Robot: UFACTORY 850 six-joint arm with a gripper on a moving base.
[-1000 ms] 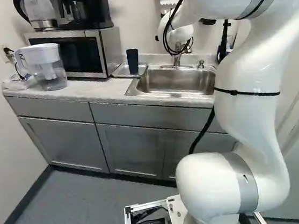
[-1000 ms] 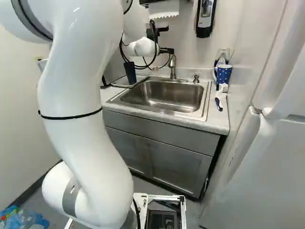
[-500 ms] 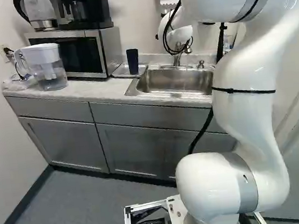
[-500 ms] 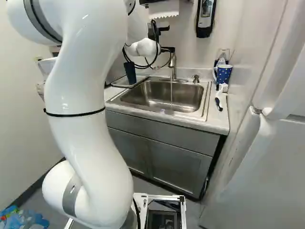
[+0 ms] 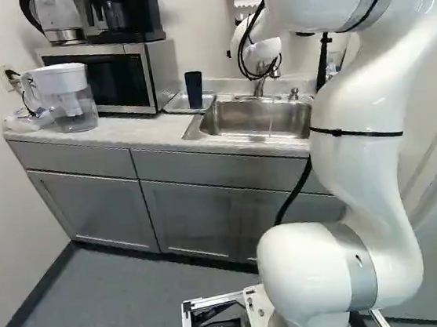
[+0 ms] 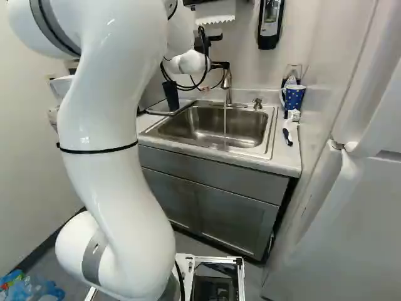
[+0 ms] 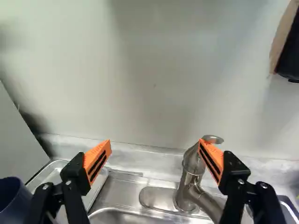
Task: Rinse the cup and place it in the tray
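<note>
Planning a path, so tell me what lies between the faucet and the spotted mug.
A small metal fixture, likely a soap pump, stands between the faucet and the spotted mug; the right base view shows it.

The room is brightly lit, seemingly from above. Small glare spots are thrown on the white arm, and soft glints are returned by the sink and the faucet. Broad, soft-edged shadows are cast on the wall in the wrist view. The floor is left dimmer.
</note>
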